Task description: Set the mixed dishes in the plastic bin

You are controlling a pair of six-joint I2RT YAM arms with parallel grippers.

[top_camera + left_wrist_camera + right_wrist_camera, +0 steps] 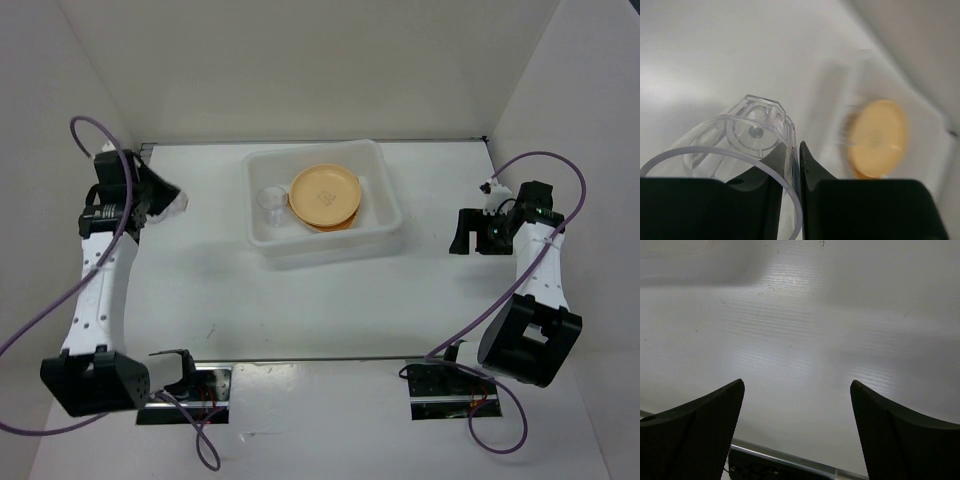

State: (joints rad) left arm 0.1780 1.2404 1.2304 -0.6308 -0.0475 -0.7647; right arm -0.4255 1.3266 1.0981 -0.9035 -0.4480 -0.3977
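In left gripper (795, 165): one clear cup (750, 130), wall pinched. Beyond it, plastic bin (385, 180) holds tan plate (325, 193) stacked on orange one, second cup (270, 205). Right gripper (796, 390) spread.

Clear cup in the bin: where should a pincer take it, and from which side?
Likely its rim wall, from straight above, one finger inside: the clear cup seems upright, hemmed between the bin wall and the plates.
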